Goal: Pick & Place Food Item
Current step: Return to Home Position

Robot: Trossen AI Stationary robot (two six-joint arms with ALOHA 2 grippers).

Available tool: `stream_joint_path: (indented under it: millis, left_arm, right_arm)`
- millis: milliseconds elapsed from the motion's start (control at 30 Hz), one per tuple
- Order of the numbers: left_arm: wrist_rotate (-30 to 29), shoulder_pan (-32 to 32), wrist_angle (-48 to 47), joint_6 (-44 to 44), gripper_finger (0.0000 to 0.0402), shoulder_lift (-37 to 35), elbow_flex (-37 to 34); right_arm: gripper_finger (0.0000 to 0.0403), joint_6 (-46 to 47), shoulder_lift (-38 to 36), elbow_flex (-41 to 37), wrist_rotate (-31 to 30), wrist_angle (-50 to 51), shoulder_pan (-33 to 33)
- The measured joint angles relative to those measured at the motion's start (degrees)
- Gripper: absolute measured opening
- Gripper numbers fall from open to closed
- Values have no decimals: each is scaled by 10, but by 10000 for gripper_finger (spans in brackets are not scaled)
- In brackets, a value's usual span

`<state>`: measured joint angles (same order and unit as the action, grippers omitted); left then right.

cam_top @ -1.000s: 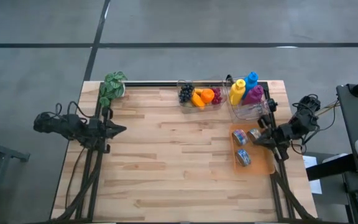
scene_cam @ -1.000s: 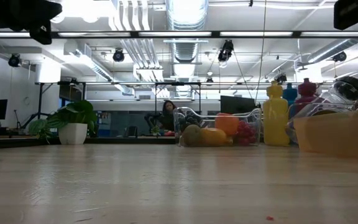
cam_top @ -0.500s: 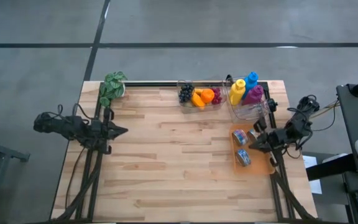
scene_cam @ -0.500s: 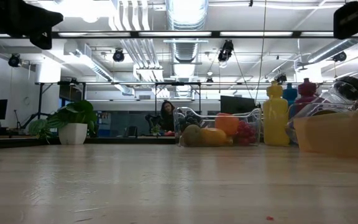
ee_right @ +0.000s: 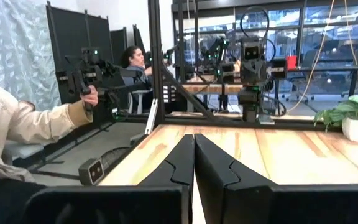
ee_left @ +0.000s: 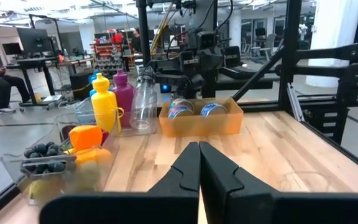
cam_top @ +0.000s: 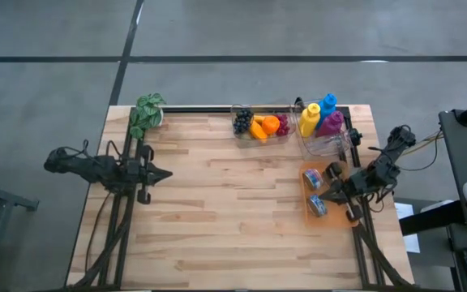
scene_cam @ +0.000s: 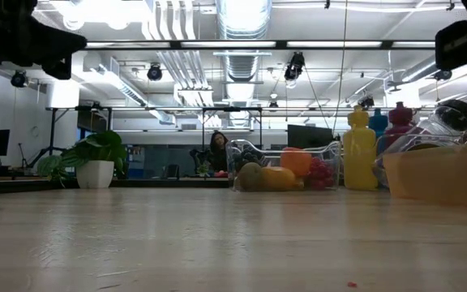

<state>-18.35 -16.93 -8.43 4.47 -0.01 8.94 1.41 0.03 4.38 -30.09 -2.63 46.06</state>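
The food sits in a clear bin [cam_top: 259, 124] at the table's far edge: dark grapes, an orange and other fruit, also seen in the low view [scene_cam: 282, 172] and the left wrist view [ee_left: 61, 155]. My left gripper [cam_top: 167, 173] hangs shut over the table's left part, pointing level toward the right; its fingers [ee_left: 199, 168] hold nothing. My right gripper [cam_top: 331, 188] hangs shut above the orange tray [cam_top: 331, 212] at the right, pointing toward the left edge; its fingers [ee_right: 194, 162] are closed on nothing.
The orange tray holds several cans [cam_top: 316, 204]. A clear bin with yellow, blue and magenta bottles [cam_top: 323, 122] stands at the far right corner. A potted plant [cam_top: 146, 113] stands at the far left corner. Beyond the table a person's sleeve and hand [ee_right: 36, 118] hold a device.
Both arms have sunk a little toward the table. My right gripper has also crept toward the table's left over the orange tray. Both stay shut. Nothing on the table has moved.
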Motion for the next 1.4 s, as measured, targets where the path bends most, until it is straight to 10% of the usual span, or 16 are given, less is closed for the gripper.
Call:
stream_joint_path:
  millis: [1400]
  left_arm:
    - [4,0,114,0,8,6,-85]
  right_arm:
    - [8,36,28,-39,3,-12,0]
